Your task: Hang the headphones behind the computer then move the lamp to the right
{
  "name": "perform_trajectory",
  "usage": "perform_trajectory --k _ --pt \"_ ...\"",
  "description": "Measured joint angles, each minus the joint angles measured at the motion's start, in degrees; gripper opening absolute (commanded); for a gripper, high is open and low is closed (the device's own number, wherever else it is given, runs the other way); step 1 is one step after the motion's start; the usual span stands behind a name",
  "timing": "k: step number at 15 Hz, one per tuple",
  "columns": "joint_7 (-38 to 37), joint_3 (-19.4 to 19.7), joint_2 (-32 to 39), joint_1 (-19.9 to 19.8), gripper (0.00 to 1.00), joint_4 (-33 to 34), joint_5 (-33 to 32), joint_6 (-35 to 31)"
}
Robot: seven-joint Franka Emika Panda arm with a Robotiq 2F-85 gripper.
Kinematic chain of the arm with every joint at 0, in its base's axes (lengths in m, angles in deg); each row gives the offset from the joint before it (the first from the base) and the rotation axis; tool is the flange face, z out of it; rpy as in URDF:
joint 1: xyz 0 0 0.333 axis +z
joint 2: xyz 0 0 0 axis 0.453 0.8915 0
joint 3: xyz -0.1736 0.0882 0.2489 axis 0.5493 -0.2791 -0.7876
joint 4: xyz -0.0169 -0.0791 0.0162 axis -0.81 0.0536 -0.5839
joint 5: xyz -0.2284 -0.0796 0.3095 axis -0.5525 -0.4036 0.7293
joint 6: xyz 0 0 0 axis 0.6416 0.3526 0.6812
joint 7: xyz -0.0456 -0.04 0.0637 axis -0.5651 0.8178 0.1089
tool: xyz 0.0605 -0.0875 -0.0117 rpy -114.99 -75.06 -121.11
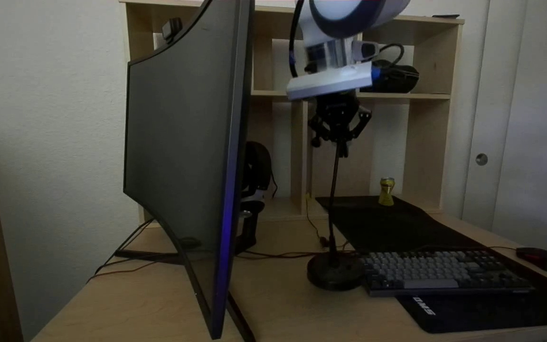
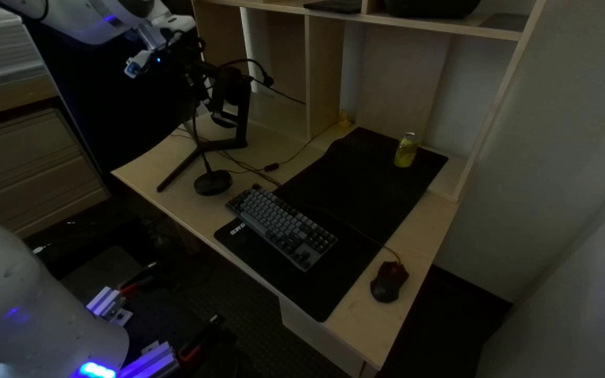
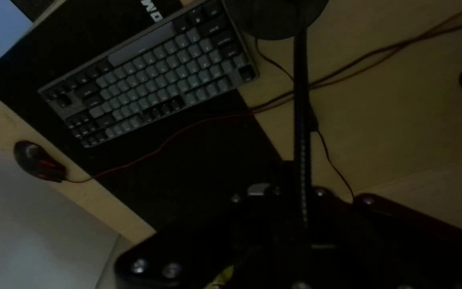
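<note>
Here, hand [image 1: 343, 150] pinching lamp [image 3: 301, 100] by neck [image 3: 302, 152]; round base [image 1: 335, 274] below, beside keyboard [image 1: 444, 271].

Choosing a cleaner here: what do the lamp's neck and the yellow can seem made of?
Lamp's neck: perhaps dark satin metal; beaded highlights suggest ridges, but plastic is possible.
Yellow can: likely aluminium, coloured, perhaps glossy; its top looks silvery.

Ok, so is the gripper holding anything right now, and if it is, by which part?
The lamp, by its thin neck: the gripper is closed on it well above the round base.
</note>
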Motion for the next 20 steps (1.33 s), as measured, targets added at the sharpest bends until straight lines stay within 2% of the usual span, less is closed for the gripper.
perform_trajectory --k 2,5,6,8,13,16,20 --pt "-1.5 1.9 -0.9 -0.3 0.01 4.7 1.7 4.5" --pt "-2.0 6.0 -2.2 -2.2 0.01 10.4 5.0 7.9" --pt "-1.9 7.5 -2.7 -2.9 0.05 11.9 6.8 8.9" --pt "-0.2 10.2 -3.9 -4.3 0.05 14.2 11.6 10.1" --pt "0.3 10.7 -4.9 -4.7 0.01 14.6 12.5 11.0" --pt "-4.4 11.7 -2.3 -5.9 0.01 15.2 12.4 10.4" --pt "-6.0 17.6 4.6 -10.4 0.01 22.1 15.2 9.9"
